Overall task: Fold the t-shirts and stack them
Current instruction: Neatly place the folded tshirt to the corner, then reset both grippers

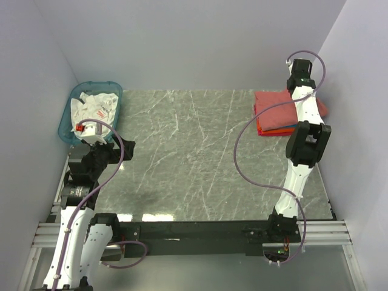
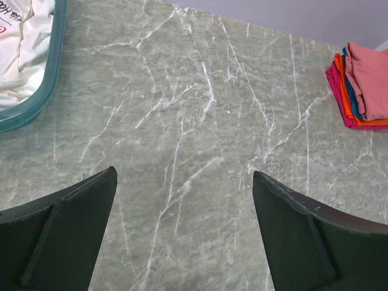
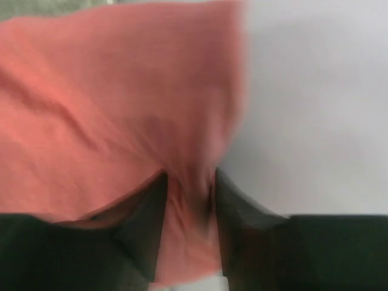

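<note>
— Jaws on the right arm: set narrow, with a fold of the dusty-red t-shirt (image 3: 109, 103) running up between the fingers (image 3: 142, 212). Wrist view is blurred, so I can't tell whether they pinch it or sit slack on it.
— Where does that shirt lie?
— On top of the stack (image 1: 276, 112), at the far edge of the counter (image 1: 194, 157), clear across from the basket (image 1: 68, 115). An orange shirt (image 2: 343, 91) and a teal shirt (image 2: 353, 100) show edges under it. A magenta layer (image 2: 333, 74) is lowest.
— Handling?
— My guess: light, limp, no stiffness. Lift it at one point and the rest droops and the fold opens. Cloth drags on cloth, so a sideways tug could pull the lower layers askew. The best hold is a doubled edge or corner, pinched through every layer. To square it up, press flat from above.
— Left jaws?
— Spread wide and empty, over the counter beside the basket's near end, well apart from the stack.
— In the basket?
— A white printed garment (image 1: 94, 108), crumpled. It reads as not yet folded, so I'd call the job part done.
</note>
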### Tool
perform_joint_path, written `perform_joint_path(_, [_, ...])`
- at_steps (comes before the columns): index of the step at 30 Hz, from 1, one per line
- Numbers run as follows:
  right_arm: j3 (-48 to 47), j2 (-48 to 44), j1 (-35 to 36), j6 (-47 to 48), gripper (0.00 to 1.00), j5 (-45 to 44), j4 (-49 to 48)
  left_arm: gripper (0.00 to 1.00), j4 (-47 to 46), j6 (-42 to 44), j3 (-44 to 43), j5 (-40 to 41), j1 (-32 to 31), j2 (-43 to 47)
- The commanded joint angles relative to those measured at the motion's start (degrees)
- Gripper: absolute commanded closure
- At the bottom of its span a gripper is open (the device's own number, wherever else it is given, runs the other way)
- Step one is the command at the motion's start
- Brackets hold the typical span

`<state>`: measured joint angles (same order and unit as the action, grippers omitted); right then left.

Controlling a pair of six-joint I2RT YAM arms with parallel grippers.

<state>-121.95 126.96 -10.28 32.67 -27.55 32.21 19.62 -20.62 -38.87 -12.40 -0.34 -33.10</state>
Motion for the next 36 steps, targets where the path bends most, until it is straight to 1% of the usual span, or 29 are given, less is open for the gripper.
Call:
perform_joint_path(1, [-2.9, 1.0, -0.6, 1.7, 0.53, -3.2, -5.5, 0.01, -1.2, 0.9, -0.1, -0.8, 0.2, -0.1])
perform_joint_path(2, [-3.3, 1.4, -0.6, 2.5, 0.46, -3.7, -5.9, 0.0, -1.2, 0.9, -0.1, -0.9, 0.2, -0.1])
perform_joint_path(3, [-4.0, 2.5, -0.5, 2.7, 0.36, -4.1, -6.3, 0.01, -1.2, 1.0, -0.1, -0.8, 0.2, -0.2])
perform_joint_path(4, [-6.5, 3.0, -0.4, 2.7, 0.31, -4.4, -5.4, 0.0, -1.2, 0.9, -0.1, -1.0, 0.2, -0.3])
perform_joint_path(6, [-9.1, 3.3, 0.2, 2.6, 0.27, -4.4, -4.8, 0.0, -1.2, 1.0, -0.1, -0.8, 0.2, -0.3])
perform_joint_path(7, [-8.8, 2.7, 0.7, 2.5, 0.27, -4.4, -5.2, 0.01, -1.2, 1.0, -0.1, -0.7, 0.2, -0.3])
perform_joint_path(10, [-5.5, -2.0, 3.0, 1.5, 0.25, -2.2, -5.8, 0.01, -1.2, 0.8, -0.1, -0.3, 0.2, 0.1])
perform_joint_path(12, [-2.4, -6.4, 4.8, -0.5, 0.22, 2.5, -4.4, 0.0, -1.2, 0.8, -0.1, -0.1, 0.2, 0.4])
perform_joint_path(13, [-1.2, -8.0, 5.2, -1.4, 0.21, 5.1, -3.0, 0.0, -1.2, 0.9, 0.0, -0.1, 0.2, 0.5])
perform_joint_path(15, [1.7, -12.6, 6.1, -4.3, 0.2, 13.6, -1.5, 0.01, -1.2, 0.8, 0.0, 0.4, 0.2, 0.8])
perform_joint_path(17, [3.6, -16.7, 6.0, -7.2, 0.2, 21.2, 2.3, 0.0, -1.2, 0.8, 0.1, 0.7, 0.2, 0.8])
perform_joint_path(18, [6.1, -18.1, 6.1, -7.9, 0.2, 29.1, 3.5, 0.01, -1.2, 0.7, 0.0, 0.8, 0.2, 0.7])
perform_joint_path(20, [10.0, -23.0, 6.1, -9.6, 0.2, 36.5, 4.4, 0.01, -1.2, 0.5, 0.1, 0.8, 0.2, 0.6])
perform_joint_path(21, [14.5, -24.7, 6.1, -9.7, 0.2, 43.2, 4.3, 0.0, -1.2, 0.5, 0.1, 0.9, 0.2, 0.4])
perform_joint_path(22, [17.1, -26.6, 6.2, -9.9, 0.2, 46.2, 3.6, 0.01, -1.4, 0.4, 0.0, 1.0, 0.2, 0.3])
perform_joint_path(23, [19.7, -30.3, 6.2, -11.7, 0.2, 48.2, 2.6, 0.01, -1.3, 0.3, 0.1, 0.8, 0.2, 0.2])
perform_joint_path(24, [24.5, -32.1, 6.2, -12.4, 0.2, 52.3, 1.9, 0.0, -1.4, 0.2, 0.0, 0.9, 0.2, 0.0])
perform_joint_path(26, [29.2, -37.5, 6.2, -14.3, 0.2, 54.6, -0.6, 0.01, -1.5, -0.1, 0.1, 0.7, 0.2, -0.2])
perform_joint_path(27, [33.6, -39.4, 6.2, -14.8, 0.19, 55.4, -1.7, 0.01, -1.6, -0.2, 0.1, 0.6, 0.2, -0.5])
perform_joint_path(28, [42.5, -47.3, 6.2, -16.0, 0.15, 55.2, -6.3, 0.0, -1.9, -1.0, 0.0, 0.2, 0.2, -1.3])
perform_joint_path(29, [42.6, -47.4, 6.2, -16.0, 0.15, 55.1, -7.2, 0.01, -2.0, -1.0, -0.1, 0.5, 0.2, -1.3])
perform_joint_path(30, [44.7, -49.3, 6.2, -16.1, 0.15, 53.5, -8.4, 0.01, -2.0, -1.5, -0.2, 0.8, 0.2, -1.4])
perform_joint_path(31, [48.3, -53.2, 6.2, -16.4, 0.14, 52.4, -9.2, 0.01, -1.9, -1.7, -0.4, 1.0, 0.2, -1.6])
perform_joint_path(32, [50.0, -55.0, 6.1, -16.9, 0.14, 51.0, -10.9, 0.01, -1.8, -2.0, -0.8, 1.1, 0.2, -1.9])
perform_joint_path(33, [51.5, -58.1, 6.0, -18.2, 0.13, 49.5, -11.2, 0.0, -0.7, -2.2, -1.5, 1.2, 0.2, -2.2])
perform_joint_path(36, [56.1, -62.4, 5.7, -21.7, 0.12, 44.6, -11.4, 0.01, 1.8, -2.5, -4.9, 1.6, 0.2, -3.5])
